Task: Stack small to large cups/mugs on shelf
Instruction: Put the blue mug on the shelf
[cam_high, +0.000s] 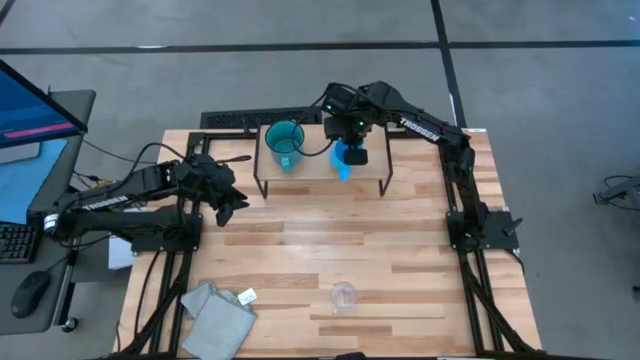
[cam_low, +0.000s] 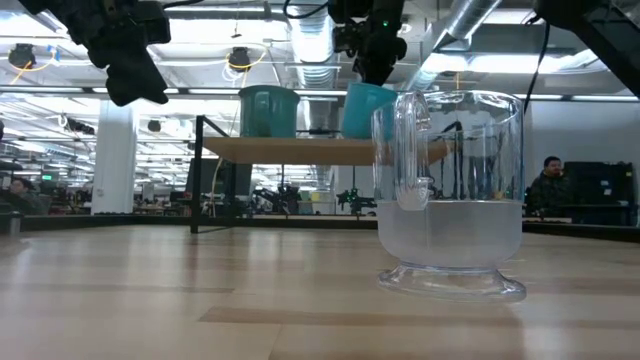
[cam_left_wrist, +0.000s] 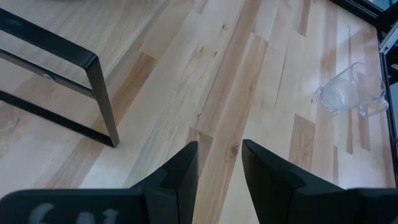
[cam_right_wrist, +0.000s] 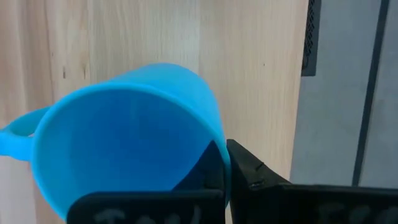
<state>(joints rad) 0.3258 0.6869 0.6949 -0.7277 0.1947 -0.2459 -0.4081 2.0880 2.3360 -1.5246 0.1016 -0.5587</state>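
Note:
A large teal mug (cam_high: 285, 144) stands upright on the light-wood shelf (cam_high: 310, 172) at the table's far side, and also shows in the low view (cam_low: 268, 110). My right gripper (cam_high: 350, 150) is over the shelf, right of the teal mug, shut on the bright blue mug (cam_right_wrist: 130, 130). The small clear cup (cam_high: 343, 295) stands on the tabletop near the front edge, close to the low camera (cam_low: 450, 190). My left gripper (cam_high: 226, 203) is open and empty (cam_left_wrist: 219, 163) above the table, left of the shelf. My right gripper holds the blue mug by its rim (cam_right_wrist: 217, 140), on the side away from the handle (cam_right_wrist: 13, 134). One finger is inside the mug and one finger (cam_right_wrist: 252, 174) is outside. The fingers come from above. The mug is a little tilted, its base (cam_low: 362, 133) at shelf height; whether it rests there I cannot tell.
A grey folded cloth (cam_high: 215, 315) lies at the table's near left corner. The shelf's black metal leg (cam_left_wrist: 102, 99) stands close in front of my left gripper. Bare tabletop (cam_high: 330, 235) lies between the shelf and the clear cup. People sit in the room behind (cam_low: 548, 185).

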